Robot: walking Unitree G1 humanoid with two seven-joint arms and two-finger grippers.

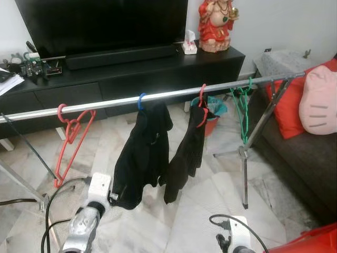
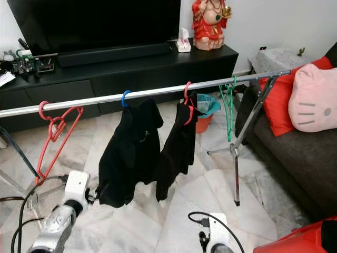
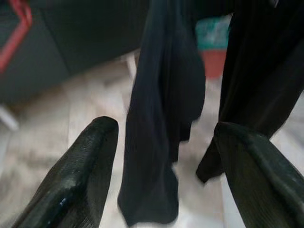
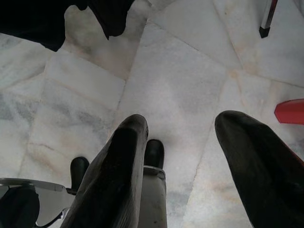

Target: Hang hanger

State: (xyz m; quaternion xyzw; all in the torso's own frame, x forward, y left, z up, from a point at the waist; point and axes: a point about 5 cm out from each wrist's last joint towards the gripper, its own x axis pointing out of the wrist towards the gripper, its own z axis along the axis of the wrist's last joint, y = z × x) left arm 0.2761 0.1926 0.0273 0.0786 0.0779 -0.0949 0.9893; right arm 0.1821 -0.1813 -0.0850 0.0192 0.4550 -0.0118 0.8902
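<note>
Black and spread wide, the jaws of my left gripper [image 3: 161, 171] hold nothing; between the fingers [image 3: 80, 175] I look at the hem of a dark garment [image 1: 142, 158] hanging just ahead. My left arm [image 1: 87, 219] reaches forward low, near that garment's bottom edge. My right gripper [image 4: 190, 175] hangs with its jaws also parted and empty, pointing down at the pale marble floor [image 4: 180, 80].

Further out, a steel rail [image 1: 168, 96] runs across in front of me on folding legs. Four hangers sit hooked on it: a bare red hanger [image 1: 71, 142] toward my left, a blue hanger [image 1: 141, 101] carrying the dark garment, a second red hanger [image 1: 202, 105] carrying another black garment [image 1: 184, 158], and a bare green hanger [image 1: 243, 113] toward my right. Behind the rail stand a black TV cabinet [image 1: 158, 74] and a red figurine [image 1: 216, 23]; a sofa with a pink cushion [image 1: 318, 100] lies to my right.
</note>
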